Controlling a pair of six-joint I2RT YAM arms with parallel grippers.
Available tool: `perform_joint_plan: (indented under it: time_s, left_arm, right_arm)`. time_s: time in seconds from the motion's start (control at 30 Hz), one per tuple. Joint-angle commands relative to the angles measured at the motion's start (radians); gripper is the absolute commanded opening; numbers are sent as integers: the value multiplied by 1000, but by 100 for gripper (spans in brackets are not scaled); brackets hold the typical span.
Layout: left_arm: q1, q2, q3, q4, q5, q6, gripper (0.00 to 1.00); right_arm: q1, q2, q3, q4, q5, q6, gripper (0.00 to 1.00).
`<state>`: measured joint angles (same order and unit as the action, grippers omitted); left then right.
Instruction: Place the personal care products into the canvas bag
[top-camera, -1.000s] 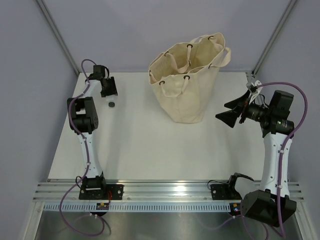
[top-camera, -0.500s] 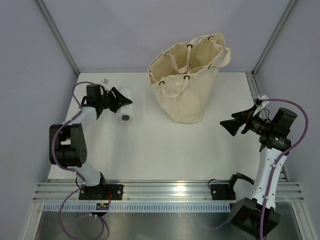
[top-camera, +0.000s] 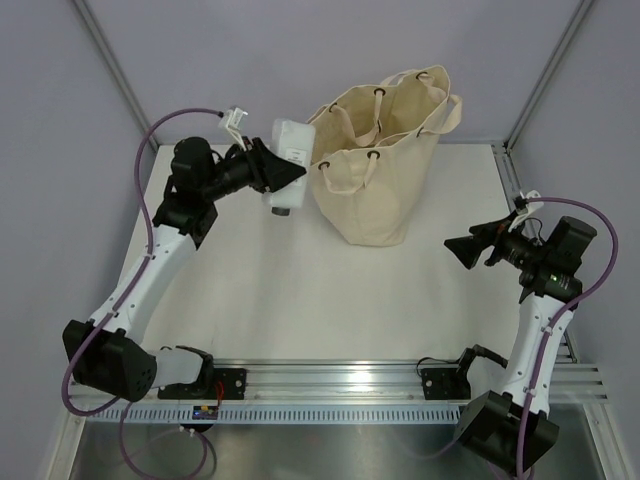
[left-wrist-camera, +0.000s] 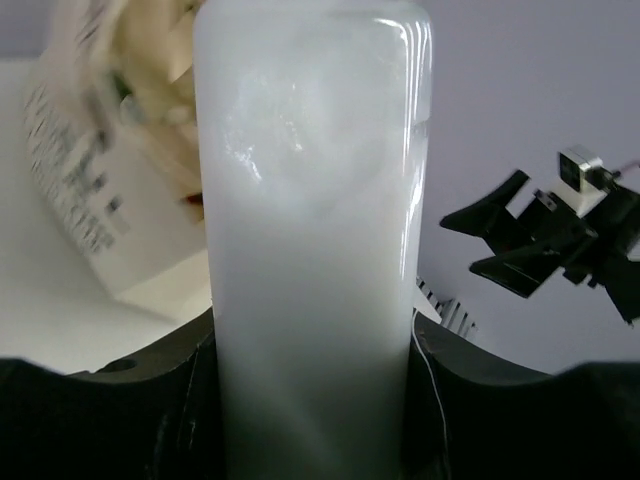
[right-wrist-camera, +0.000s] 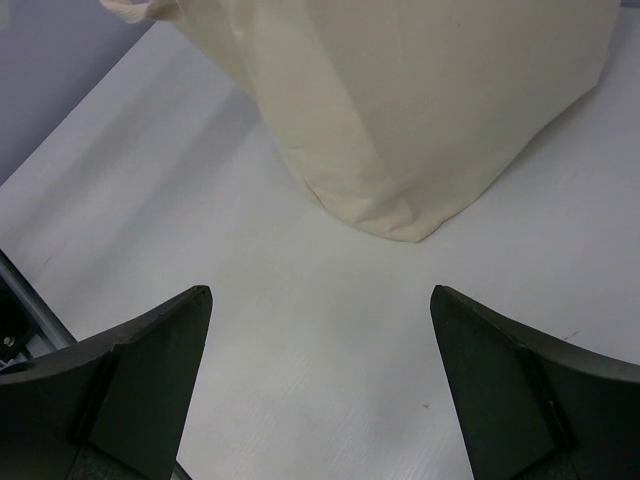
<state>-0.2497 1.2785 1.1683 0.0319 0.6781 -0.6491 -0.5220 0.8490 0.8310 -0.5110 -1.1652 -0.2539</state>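
Left gripper (top-camera: 286, 172) clamped (arm raised); right gripper (top-camera: 459, 251) agape.

Your top camera overlooks the canvas bag (top-camera: 385, 195) from afar; both wrist cameras face it closer; all share it.

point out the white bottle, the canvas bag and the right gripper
white bottle (top-camera: 293, 141), top view, upper body
canvas bag (top-camera: 375, 200), top view, front wall
right gripper (top-camera: 456, 253), top view, between its fingertips

The bottle (top-camera: 290, 150) hangs just left of the canvas bag (top-camera: 385, 190), which stands on the table (top-camera: 300, 290).
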Motion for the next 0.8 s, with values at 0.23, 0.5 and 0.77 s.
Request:
perform_joint_plan:
  time_s: [0.23,0.5,0.77]
  left_arm:
    - [-114,300,630,-30,-132,318,0]
    - [-204,617,963,-9,-230,447,0]
    - [-278,734,975,-53,-296,555,1]
  right_arm:
    - [-24,-27,0,39,-19,5,99]
    - [-42,-39,-3,49,-36,21,100]
    - [-49,-33,-6,54,-51,25,100]
